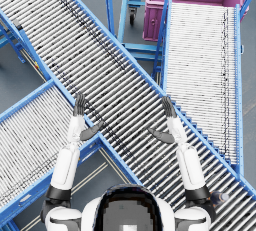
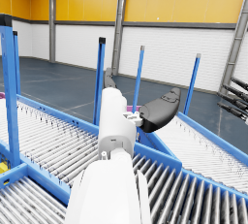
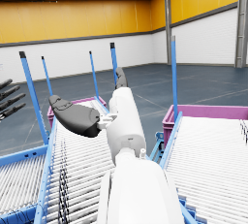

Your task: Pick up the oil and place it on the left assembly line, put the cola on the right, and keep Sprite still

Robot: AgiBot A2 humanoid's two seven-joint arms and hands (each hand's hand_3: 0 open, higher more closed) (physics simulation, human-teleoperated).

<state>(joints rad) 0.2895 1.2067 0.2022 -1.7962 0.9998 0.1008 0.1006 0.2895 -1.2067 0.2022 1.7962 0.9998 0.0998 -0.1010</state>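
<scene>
Oil is nowhere in view; a small dark bottle (image 1: 218, 197), perhaps the cola, lies near and right on the middle conveyor (image 1: 125, 90), beside our right arm. Our left hand (image 1: 81, 119) and right hand (image 1: 168, 120) hover open and empty beyond it, the right one nearer.

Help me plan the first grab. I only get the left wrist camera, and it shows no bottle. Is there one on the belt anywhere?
Observer: The head view shows one small dark thing on the middle conveyor, close by the right elbow. It may be a bottle, but I cannot tell which.
Operator: Is the right hand free to take it?
Observer: Yes. The right hand holds nothing and has its fingers apart above the middle conveyor.
Operator: What is at the far end of the right line?
Observer: A pink bin stands at the far end of the right conveyor.
</scene>
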